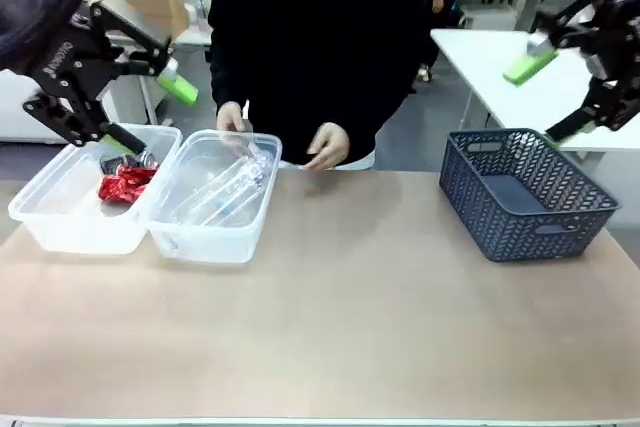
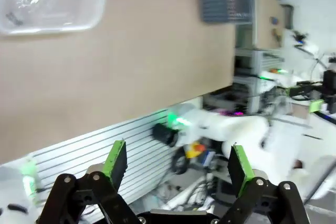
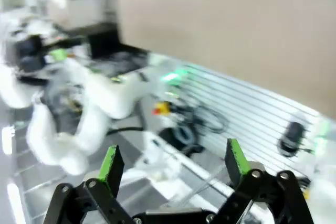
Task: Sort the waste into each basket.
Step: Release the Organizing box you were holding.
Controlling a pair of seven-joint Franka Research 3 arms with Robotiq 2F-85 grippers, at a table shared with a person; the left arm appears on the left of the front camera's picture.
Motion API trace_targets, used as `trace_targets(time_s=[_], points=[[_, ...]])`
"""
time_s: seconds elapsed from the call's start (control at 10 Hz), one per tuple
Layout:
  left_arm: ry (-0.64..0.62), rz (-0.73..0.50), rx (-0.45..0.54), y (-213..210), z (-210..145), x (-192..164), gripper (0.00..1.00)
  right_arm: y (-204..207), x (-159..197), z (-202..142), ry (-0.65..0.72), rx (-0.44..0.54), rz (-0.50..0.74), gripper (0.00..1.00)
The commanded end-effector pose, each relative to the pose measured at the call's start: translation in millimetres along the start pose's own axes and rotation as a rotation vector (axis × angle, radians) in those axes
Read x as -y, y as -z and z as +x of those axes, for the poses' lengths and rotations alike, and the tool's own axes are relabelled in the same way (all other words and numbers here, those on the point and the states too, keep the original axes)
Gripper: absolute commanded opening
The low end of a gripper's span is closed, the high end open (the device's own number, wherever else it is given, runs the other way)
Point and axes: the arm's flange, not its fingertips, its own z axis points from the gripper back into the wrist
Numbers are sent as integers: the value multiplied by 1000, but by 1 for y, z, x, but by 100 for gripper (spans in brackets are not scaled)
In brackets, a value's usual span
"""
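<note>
Jaws apart on both grippers (empty), left gripper (image 1: pixel 150 97) above tub of cans (image 1: pixel 125 185), right gripper (image 1: pixel 560 97) raised

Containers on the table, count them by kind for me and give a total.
Clear plastic tubs: 2, one holding cans, one holding bottles
Dark grey woven-pattern basket: 1
Total: 3
</note>
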Motion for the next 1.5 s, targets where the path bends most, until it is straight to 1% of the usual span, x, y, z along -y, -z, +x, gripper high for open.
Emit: trace_targets(time_s=[0.0,0.1,0.2,0.3,0.4,1.4], points=[[56,-322,88,-18,-17,-19,100,-6,29,-12,77,131,377,100],[71,-450,60,-36,-22,-30,100,-14,46,-11,118,134,520,100],[74,-541,36,-49,-25,-43,100,-19,65,-5,126,155,592,100],[70,-552,-25,-53,-24,-53,100,-19,78,6,173,180,589,100],[46,-430,99,-50,-19,-19,100,-29,47,-13,123,110,461,100],[46,-430,99,-50,-19,-19,100,-29,47,-13,123,110,461,100]])
